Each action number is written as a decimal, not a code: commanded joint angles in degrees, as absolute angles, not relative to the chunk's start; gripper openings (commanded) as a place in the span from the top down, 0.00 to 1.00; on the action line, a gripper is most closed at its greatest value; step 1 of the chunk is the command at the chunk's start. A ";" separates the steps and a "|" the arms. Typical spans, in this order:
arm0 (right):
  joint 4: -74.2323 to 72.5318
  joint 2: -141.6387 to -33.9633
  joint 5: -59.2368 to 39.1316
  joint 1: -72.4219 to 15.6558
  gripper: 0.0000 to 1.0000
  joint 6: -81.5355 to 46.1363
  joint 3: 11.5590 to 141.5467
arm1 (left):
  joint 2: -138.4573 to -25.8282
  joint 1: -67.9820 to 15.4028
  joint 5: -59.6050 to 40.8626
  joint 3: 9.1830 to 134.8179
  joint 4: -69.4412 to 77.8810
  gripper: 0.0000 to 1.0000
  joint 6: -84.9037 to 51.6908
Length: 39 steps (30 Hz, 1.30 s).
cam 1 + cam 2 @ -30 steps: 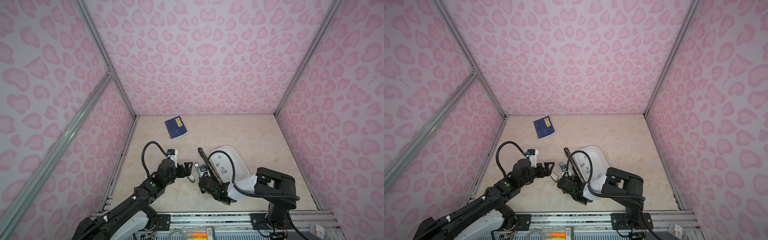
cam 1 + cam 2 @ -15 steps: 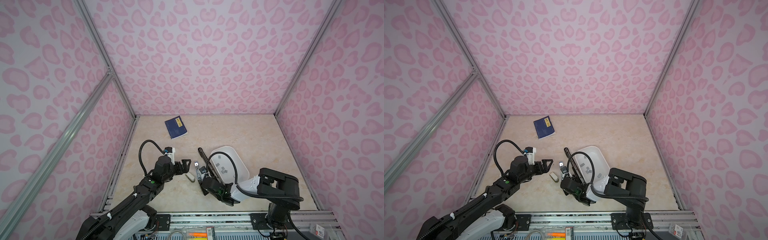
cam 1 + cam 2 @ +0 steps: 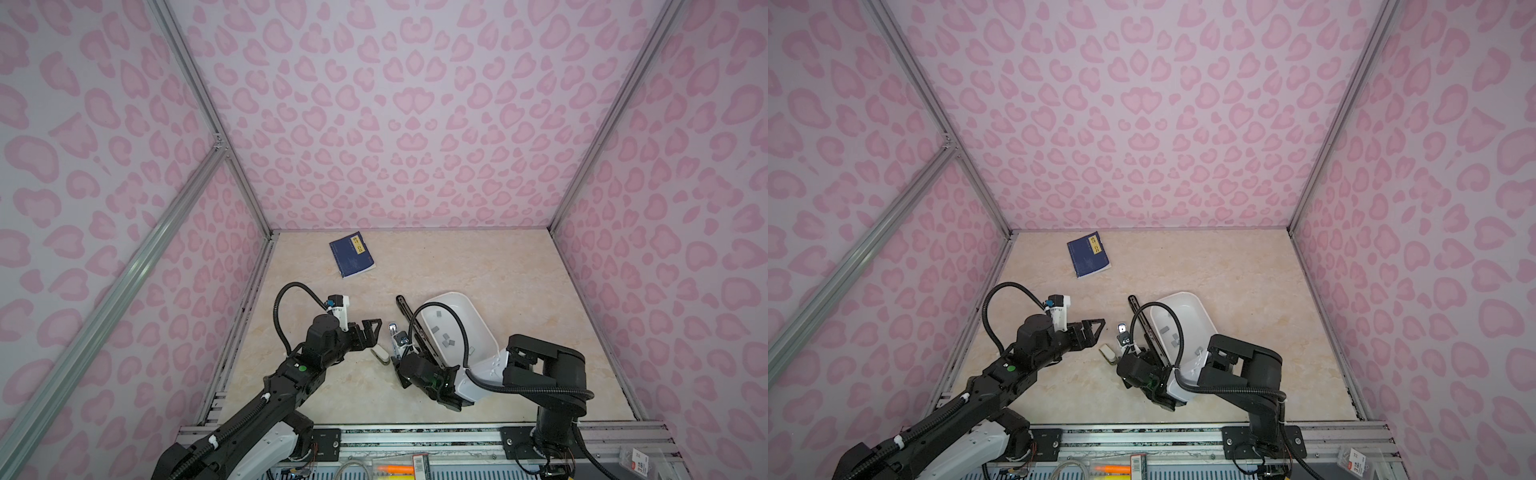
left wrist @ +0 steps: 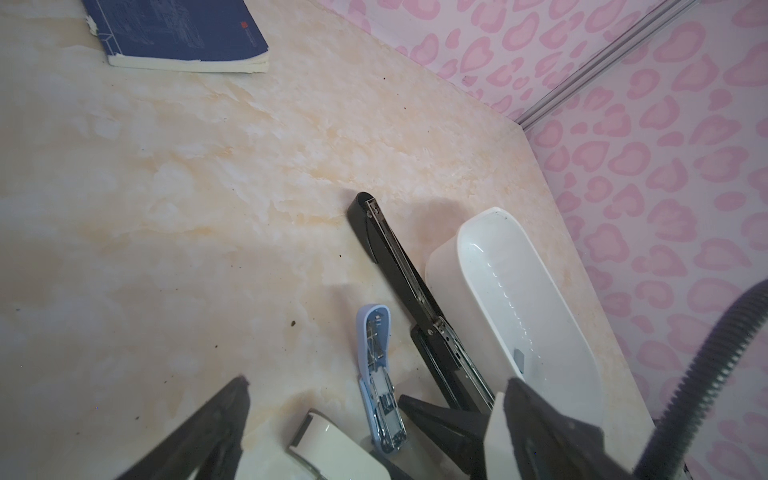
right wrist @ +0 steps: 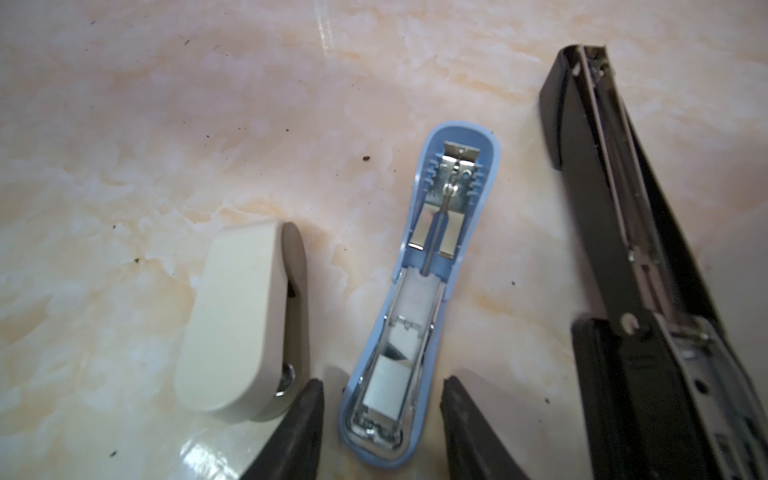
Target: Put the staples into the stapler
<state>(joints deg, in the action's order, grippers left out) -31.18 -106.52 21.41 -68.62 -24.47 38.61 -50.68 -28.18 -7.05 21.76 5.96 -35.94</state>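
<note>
Lying open on the bench (image 3: 498,266): small light-blue plastic stapler (image 5: 419,291), its top swung back flat and its metal channel facing up.
Staples: tiny flat grey metal staples (image 3: 446,340) lie loose in the white oval plastic tray (image 3: 455,296). One flat silvery block (image 5: 386,370) sits in the light-blue stapler's channel, at the end nearest the right gripper.
Right gripper (image 5: 383,384): fingers spread, one on each side of the channel end of the light-blue stapler, with a gap showing on both sides. It is pinching nothing.
Left gripper (image 3: 376,332): spread wide and empty, near the staplers on their left in both top views.
Cream stapler (image 5: 241,320): closed, just beside the light-blue stapler, not touching it.
Long black stapler (image 4: 399,266): opened out, between the light-blue stapler and the tray.
Dark blue notebook (image 3: 351,258): flat near the back wall, well apart from the rest.
</note>
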 commanded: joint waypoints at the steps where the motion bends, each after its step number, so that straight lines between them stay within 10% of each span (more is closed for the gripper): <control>1: -27.23 -107.53 21.83 -68.55 0.60 -25.04 38.00 | -50.72 -28.13 -6.80 21.49 7.73 0.04 -35.51; 18: -39.96 -109.60 18.45 -68.02 0.74 -21.23 32.55 | -61.10 -27.20 -11.97 22.52 15.11 0.01 -36.13; 39: -43.15 -110.76 17.18 -67.76 0.77 -20.96 32.22 | -88.25 -26.19 -19.85 31.29 26.28 0.38 -36.32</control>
